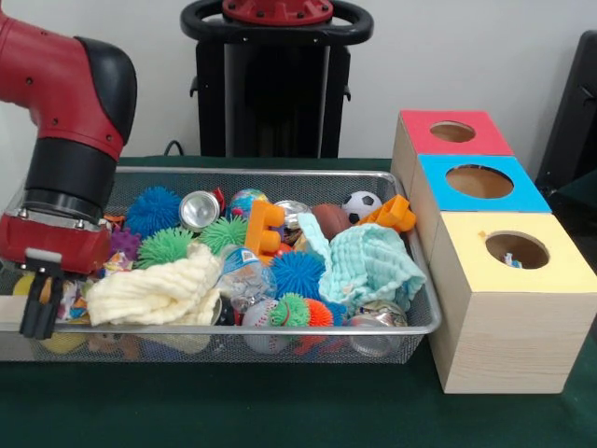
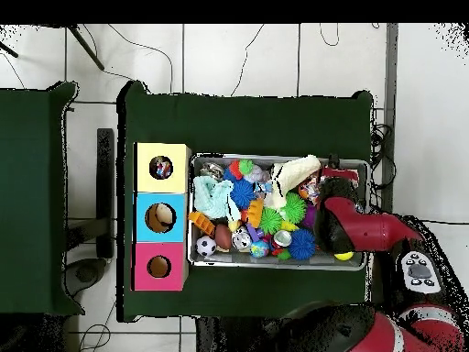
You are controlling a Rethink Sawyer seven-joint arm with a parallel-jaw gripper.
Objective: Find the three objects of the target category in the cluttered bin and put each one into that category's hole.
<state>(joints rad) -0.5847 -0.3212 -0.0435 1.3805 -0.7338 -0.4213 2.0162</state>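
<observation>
The wire mesh bin (image 1: 280, 173) is full of toys. A cream knitted cloth (image 1: 154, 294) lies at its front left; it also shows in the overhead view (image 2: 293, 176). A pale mint cloth (image 1: 368, 266) lies at the right end of the bin (image 2: 212, 195). A bit of dotted fabric (image 1: 511, 260) shows inside the round hole (image 1: 517, 249) of the yellow-topped box (image 2: 161, 168). My gripper (image 1: 42, 308) hangs at the bin's left end, just left of the cream cloth, with nothing seen in it.
Blue-topped (image 1: 480, 182) and red-topped (image 1: 452, 132) boxes stand behind the yellow one. Spiky rubber balls (image 1: 297, 273), orange blocks (image 1: 264, 229), cans (image 1: 198, 210) and small sport balls (image 1: 361, 205) crowd the bin. My arm (image 2: 353, 225) covers that end of the bin in the overhead view.
</observation>
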